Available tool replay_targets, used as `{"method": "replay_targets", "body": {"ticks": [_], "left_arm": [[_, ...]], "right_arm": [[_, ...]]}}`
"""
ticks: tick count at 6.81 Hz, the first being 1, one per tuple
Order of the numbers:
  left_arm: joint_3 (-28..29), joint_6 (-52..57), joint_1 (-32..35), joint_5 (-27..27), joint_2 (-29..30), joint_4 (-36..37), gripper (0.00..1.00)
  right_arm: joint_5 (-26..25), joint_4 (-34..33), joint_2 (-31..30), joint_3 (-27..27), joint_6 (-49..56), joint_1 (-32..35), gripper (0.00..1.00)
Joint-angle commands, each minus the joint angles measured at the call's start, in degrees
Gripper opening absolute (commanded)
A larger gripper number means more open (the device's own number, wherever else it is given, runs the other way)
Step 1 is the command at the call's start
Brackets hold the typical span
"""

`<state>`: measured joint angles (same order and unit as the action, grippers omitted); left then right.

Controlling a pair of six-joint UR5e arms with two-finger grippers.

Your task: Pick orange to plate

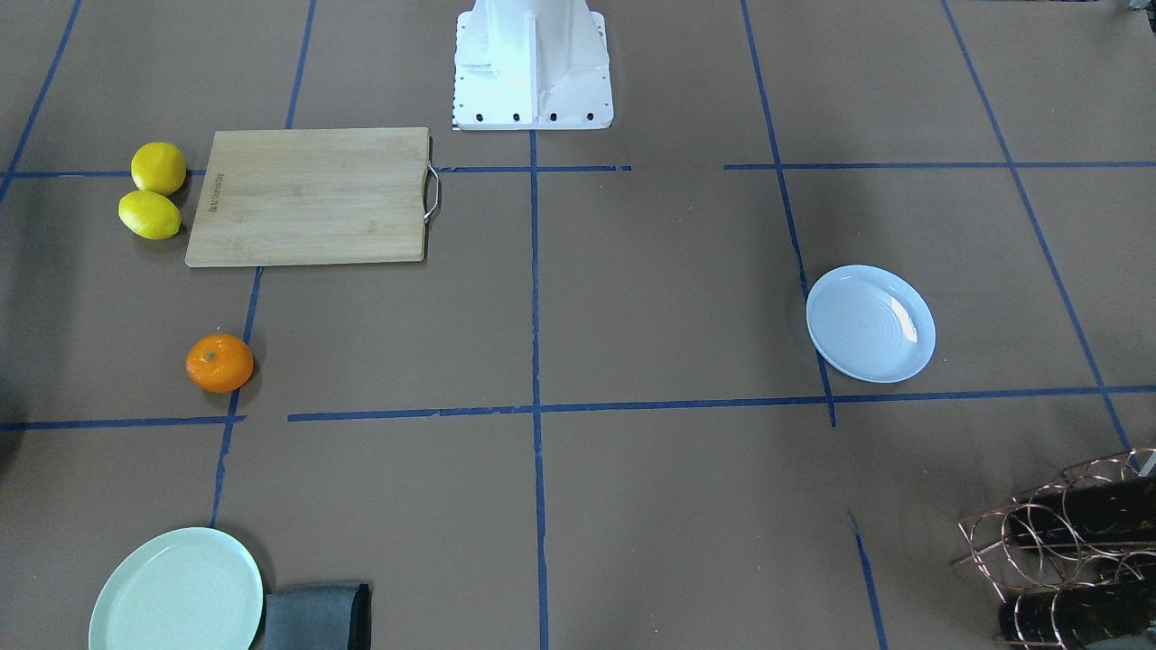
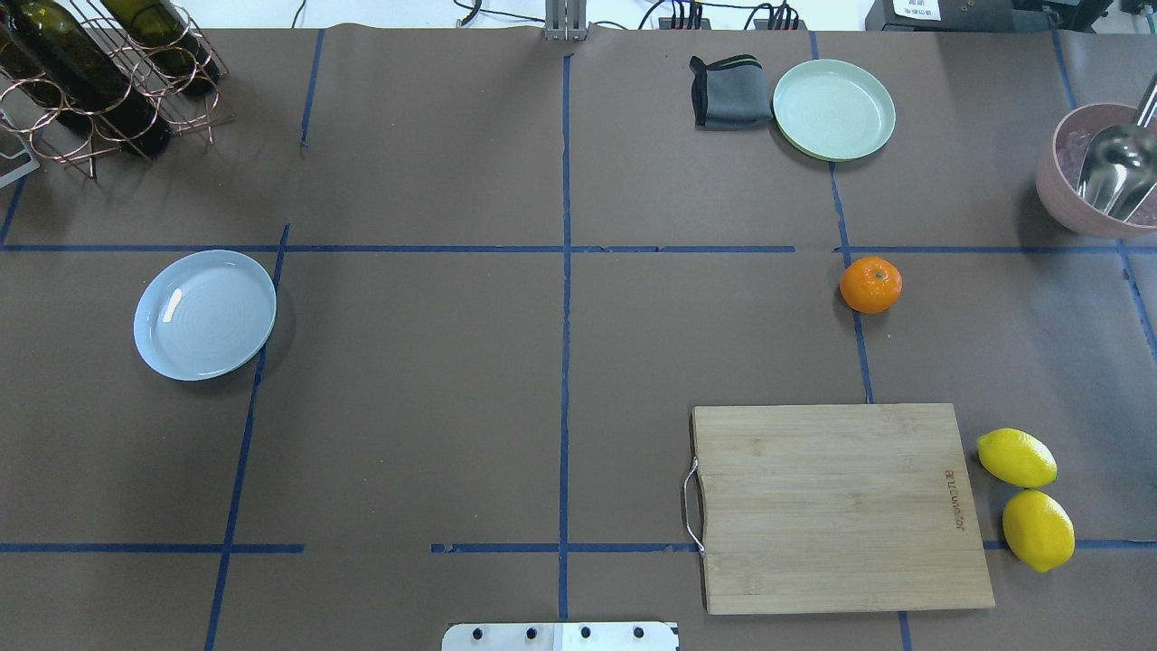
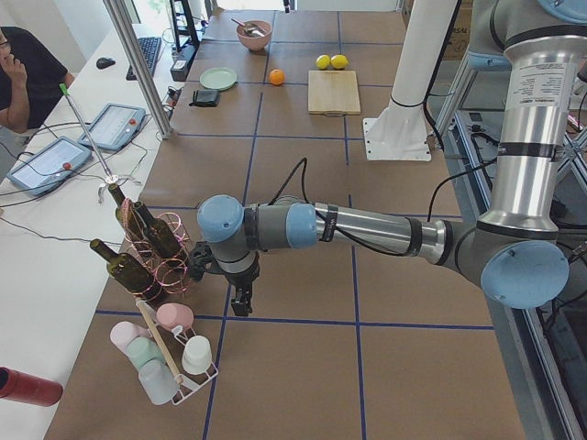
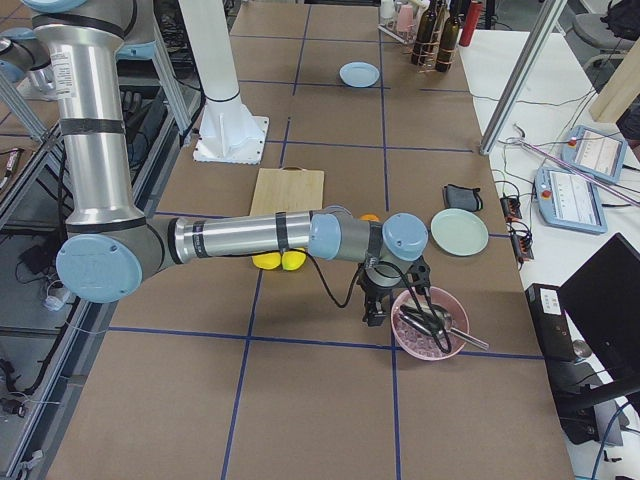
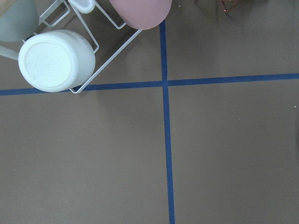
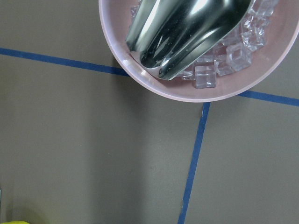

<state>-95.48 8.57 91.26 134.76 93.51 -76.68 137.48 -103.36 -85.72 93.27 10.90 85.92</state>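
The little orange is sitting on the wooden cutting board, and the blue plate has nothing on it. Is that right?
Not quite. The orange is not on the cutting board. It sits on the brown table, apart from the board, as the overhead view shows. The blue plate does have nothing on it.

Orange [image 2: 870, 284] on table, stem dimple up; pale blue plate [image 2: 204, 314] empty, well apart.

Bare brown tabletop [image 2: 434, 380] runs between the small round orange fruit [image 2: 870, 284] and the pale blue glossy plate [image 2: 205, 314]; the wooden cutting board [image 2: 836, 506] sits well aside.
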Motion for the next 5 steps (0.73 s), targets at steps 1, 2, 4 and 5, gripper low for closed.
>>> {"method": "replay_targets", "body": {"ticks": [1, 2, 4, 5], "left_arm": [[-1.1, -0.04, 0.14, -0.02, 0.53, -1.87, 1.0], [-3.11, -0.22, -0.03, -0.63, 0.36, -1.63, 1.0], [-4.72, 0.39, -0.3, 1.29, -0.6, -1.89, 1.0], [-4.46, 0.22, -0.65, 1.55, -1.48, -5.72, 1.0]], "right_arm": [[0.16, 0.01, 0.02, 0.42, 0.09, 0.03, 1.0], [-0.1, 0.01, -0.24, 0.68, 0.09, 0.03, 1.0], [-0.19, 0.18, 0.11, 0.86, 0.09, 0.03, 1.0], [-0.19, 0.09, 0.37, 0.78, 0.17, -0.05, 1.0]]}}
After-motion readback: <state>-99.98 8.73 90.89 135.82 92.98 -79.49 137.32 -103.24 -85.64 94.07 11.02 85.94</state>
